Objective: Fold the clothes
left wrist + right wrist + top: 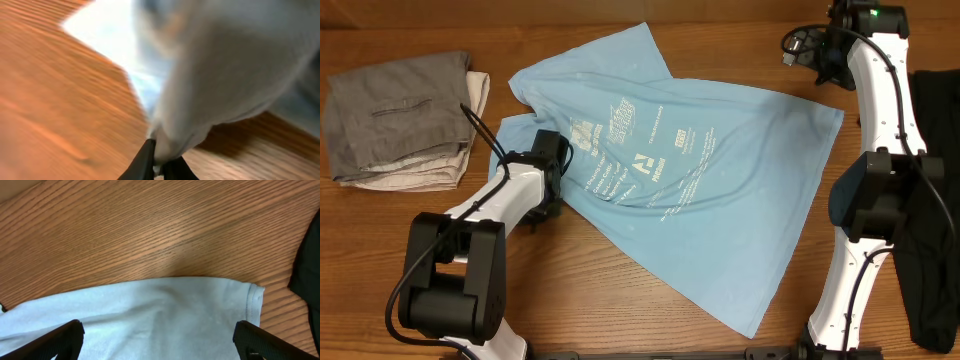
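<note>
The clothes, a light blue T-shirt (720,200) with white printed text facing up, lie spread at an angle across the wooden table. My left gripper (558,165) is at the shirt's left edge, near a sleeve. In the left wrist view it (159,162) is shut on a bunched fold of the pale blue fabric (225,65), which rises blurred above the jaws. My right gripper (810,48) hangs over the shirt's far right corner. Its fingers (65,337) stand wide open over the hemmed corner (150,305), with nothing between them.
A folded grey garment (400,115) lies on a beige one (475,95) at the far left. A black garment (935,200) lies along the right edge, also seen in the right wrist view (307,275). Bare wood shows along the front and back of the table.
</note>
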Controlling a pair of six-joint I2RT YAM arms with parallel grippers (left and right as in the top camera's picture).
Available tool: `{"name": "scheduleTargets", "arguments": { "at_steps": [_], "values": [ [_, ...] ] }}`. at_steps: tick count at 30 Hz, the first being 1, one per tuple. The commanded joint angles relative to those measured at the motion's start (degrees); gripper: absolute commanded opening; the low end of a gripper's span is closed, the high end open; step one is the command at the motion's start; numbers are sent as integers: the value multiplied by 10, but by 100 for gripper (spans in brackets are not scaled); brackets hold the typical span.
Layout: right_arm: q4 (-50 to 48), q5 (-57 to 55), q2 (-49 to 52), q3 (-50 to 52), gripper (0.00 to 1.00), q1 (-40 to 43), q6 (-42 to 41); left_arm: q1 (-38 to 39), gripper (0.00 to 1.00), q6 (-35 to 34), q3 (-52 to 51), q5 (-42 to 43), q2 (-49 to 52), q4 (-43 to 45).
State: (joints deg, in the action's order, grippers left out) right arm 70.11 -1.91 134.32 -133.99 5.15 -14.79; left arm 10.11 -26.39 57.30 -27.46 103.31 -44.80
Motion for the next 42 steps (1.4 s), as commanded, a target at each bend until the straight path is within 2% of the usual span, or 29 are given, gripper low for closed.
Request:
{"name": "scheduleTargets", "arguments": {
  "at_steps": [1, 11, 14, 22, 29, 34, 39, 42],
  "values": [
    [-2, -1, -7, -10, 100, 2, -2, 0, 9, 9, 42, -90, 8, -7],
    [-2, -1, -7, -10, 100, 2, -2, 0, 7, 20, 133, -92, 8, 14],
    [-2, -1, -7, -10, 100, 2, -2, 0, 6, 46, 138, -91, 8, 46],
    [-2, -1, -7, -10, 100, 2, -2, -21, 7, 50, 137, -87, 8, 110],
    [-2, -1, -7, -10, 100, 2, -2, -64, 6, 50, 137, 14, 9, 179],
    [-2, -1, -7, -10, 100, 2, -2, -81, 7, 50, 137, 38, 16, 217],
    [-2, -1, -7, -10, 100, 2, -2, -83, 14, 50, 137, 51, 43, 239],
    [-2, -1, -7, -10, 100, 2, -2, -83, 30, 50, 137, 64, 59, 261]
  ]
}}
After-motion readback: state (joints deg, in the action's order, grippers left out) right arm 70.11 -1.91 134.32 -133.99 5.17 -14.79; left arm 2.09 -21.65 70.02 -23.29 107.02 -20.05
